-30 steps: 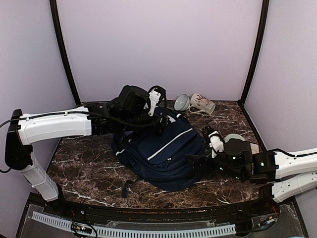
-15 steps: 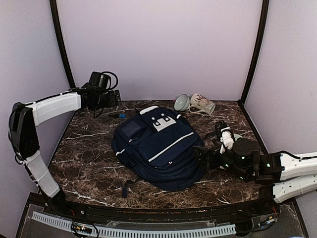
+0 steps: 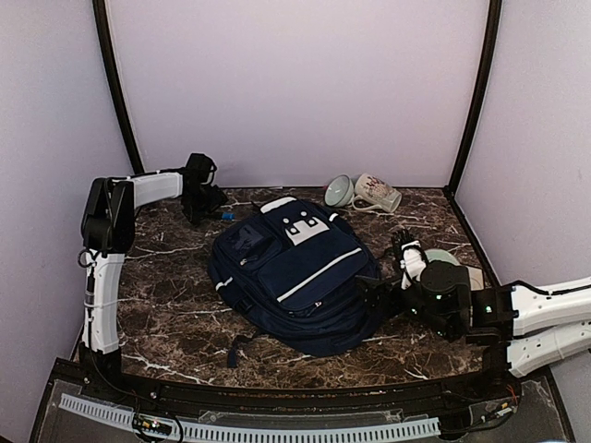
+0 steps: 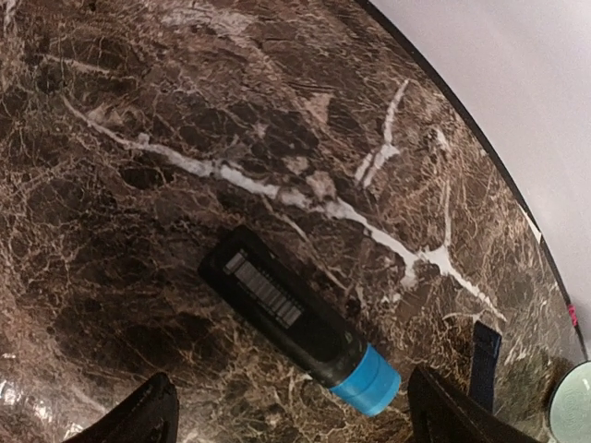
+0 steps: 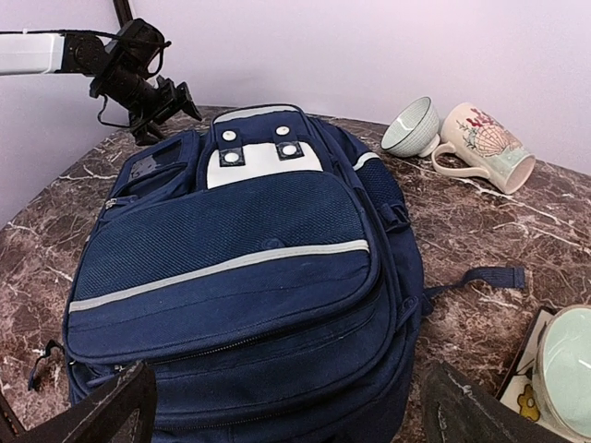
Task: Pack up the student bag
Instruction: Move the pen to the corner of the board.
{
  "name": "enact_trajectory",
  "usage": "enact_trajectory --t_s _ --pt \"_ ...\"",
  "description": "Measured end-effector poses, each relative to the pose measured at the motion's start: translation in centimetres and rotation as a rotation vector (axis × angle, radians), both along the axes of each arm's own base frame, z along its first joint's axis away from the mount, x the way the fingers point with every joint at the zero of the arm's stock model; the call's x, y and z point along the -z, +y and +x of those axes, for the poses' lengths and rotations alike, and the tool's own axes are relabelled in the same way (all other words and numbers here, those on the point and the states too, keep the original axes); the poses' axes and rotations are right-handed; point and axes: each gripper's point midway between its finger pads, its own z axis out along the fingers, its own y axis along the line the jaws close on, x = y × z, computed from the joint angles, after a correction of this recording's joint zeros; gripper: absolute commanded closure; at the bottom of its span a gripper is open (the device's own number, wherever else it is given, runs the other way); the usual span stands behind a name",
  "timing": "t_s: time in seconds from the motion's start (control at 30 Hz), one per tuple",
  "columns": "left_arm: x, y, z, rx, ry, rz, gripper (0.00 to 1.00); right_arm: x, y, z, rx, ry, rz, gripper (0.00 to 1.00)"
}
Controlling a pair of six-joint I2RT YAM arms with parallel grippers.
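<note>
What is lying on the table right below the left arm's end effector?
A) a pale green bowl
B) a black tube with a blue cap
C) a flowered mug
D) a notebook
B: the left wrist view shows a black tube with a blue cap lying flat on the marble table, just beyond the spread fingers of the left end effector.

The bag (image 3: 295,272) lies flat mid-table (image 3: 157,305). Behind its left corner, a tube (image 4: 300,321) lies under the left gripper (image 3: 205,205). Behind and right of the bag, a bowl (image 3: 338,191) sits just beside a mug (image 3: 377,193). Right of the bag, a second bowl (image 5: 568,369) rests on a mat (image 5: 524,392).
</note>
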Motion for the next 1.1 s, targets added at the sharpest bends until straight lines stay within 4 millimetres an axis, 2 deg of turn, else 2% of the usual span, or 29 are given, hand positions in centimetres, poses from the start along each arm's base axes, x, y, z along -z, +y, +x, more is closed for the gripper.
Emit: enact_trajectory --t_s 0.17,0.23,0.37,0.53,0.6,0.7,0.77,0.83,1.1 --pt "1.6 0.8 0.5 -0.107 0.040 -0.135 0.12 0.7 -0.2 0.3 0.016 -0.011 -0.017 0.00" --pt "1.3 0.9 1.1 -0.140 0.033 -0.180 0.15 1.0 -0.3 0.4 0.022 -0.014 -0.032 0.00" --pt "1.4 0.3 2.6 -0.174 0.029 -0.238 0.30 1.4 -0.4 0.7 0.038 -0.019 -0.052 0.00" --pt "1.7 -0.3 4.0 -0.186 0.032 -0.266 0.43 1.4 -0.5 1.1 0.054 -0.024 -0.051 0.00" --pt "1.8 -0.4 4.1 -0.184 0.037 -0.270 0.57 1.5 -0.5 1.3 0.056 -0.025 -0.055 0.00" --pt "2.2 -0.5 3.9 -0.175 0.052 -0.270 0.86 1.7 -0.4 1.4 0.057 -0.026 -0.064 0.00" --pt "2.6 -0.7 3.9 -0.167 0.057 -0.277 0.95 1.8 -0.5 1.5 0.059 -0.029 -0.064 0.00" --pt "2.1 -1.0 4.3 -0.152 0.040 -0.283 1.00 1.8 -0.7 1.7 0.066 -0.030 -0.067 0.00" --pt "2.0 -1.0 4.4 -0.102 0.030 -0.252 1.00 1.8 -1.2 2.5 0.080 -0.031 -0.073 0.00"
